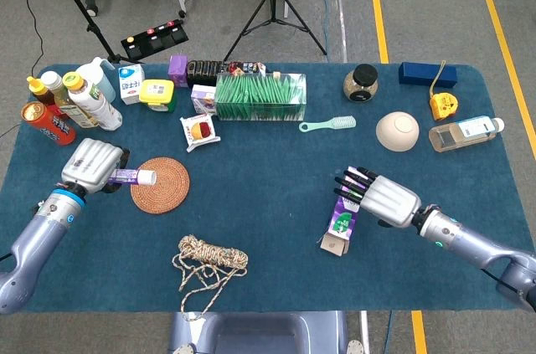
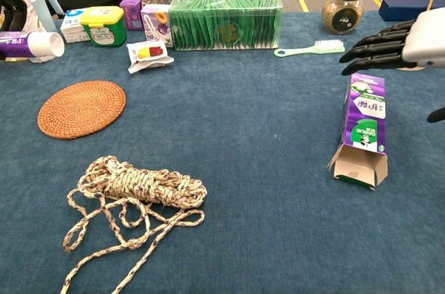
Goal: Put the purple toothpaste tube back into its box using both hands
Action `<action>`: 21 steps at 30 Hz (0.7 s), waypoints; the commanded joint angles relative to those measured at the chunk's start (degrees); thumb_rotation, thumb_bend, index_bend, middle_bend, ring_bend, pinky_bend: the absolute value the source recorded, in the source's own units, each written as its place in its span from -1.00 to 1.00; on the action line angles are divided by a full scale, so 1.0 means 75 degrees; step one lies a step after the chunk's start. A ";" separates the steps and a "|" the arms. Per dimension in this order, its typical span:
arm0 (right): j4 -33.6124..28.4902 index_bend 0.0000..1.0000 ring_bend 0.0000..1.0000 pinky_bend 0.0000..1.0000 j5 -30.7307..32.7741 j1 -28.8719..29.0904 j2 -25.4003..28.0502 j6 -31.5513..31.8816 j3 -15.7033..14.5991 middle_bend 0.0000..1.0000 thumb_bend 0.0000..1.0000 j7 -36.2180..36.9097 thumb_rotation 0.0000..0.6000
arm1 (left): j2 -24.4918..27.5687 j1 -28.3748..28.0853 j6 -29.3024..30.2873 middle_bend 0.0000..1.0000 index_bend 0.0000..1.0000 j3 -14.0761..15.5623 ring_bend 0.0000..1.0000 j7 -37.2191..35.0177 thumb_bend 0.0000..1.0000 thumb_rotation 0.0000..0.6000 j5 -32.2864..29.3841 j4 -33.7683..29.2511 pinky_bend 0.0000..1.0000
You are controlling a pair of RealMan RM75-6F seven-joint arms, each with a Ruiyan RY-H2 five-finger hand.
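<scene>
Open blue cloth is lying between the woven coaster [image 1: 160,185] and the purple box [image 1: 344,219], giving the tube-carrying left hand [image 1: 90,165] a broad lane across the table [image 1: 268,161]. A rope coil [image 1: 210,253] is sitting near the front edge, below that lane. The right hand [image 1: 378,197] is hovering over the box's far end, while its open flaps [image 2: 358,167] are facing the front edge, unblocked.

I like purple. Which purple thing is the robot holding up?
The purple toothpaste tube, gripped in the left hand. The purple toothpaste box lies on the table, unheld.
</scene>
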 commanded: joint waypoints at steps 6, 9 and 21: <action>0.0301 -0.86 -0.93 -0.67 -0.0058 0.0604 -0.0264 -0.0584 -0.0209 -0.88 -1.00 -0.0339 0.86 | -0.0022 0.0119 0.0051 0.02 0.39 0.0116 -0.10 -0.0203 -0.36 1.00 0.0104 0.0151 0.06; 0.0374 -0.82 -0.89 -0.66 -0.0124 0.0831 -0.0367 -0.0806 -0.0355 -0.84 -1.00 -0.0493 0.95 | -0.0072 0.0157 0.0064 0.02 0.39 0.0139 -0.10 -0.0314 -0.36 1.00 0.0156 0.0234 0.06; 0.0504 -0.40 -0.66 -0.50 0.0219 0.1078 -0.0729 -0.1093 -0.0662 -0.54 -0.80 -0.0664 1.00 | -0.0228 0.0126 -0.0034 0.02 0.39 0.0183 -0.10 -0.0457 -0.36 1.00 0.0209 0.0457 0.06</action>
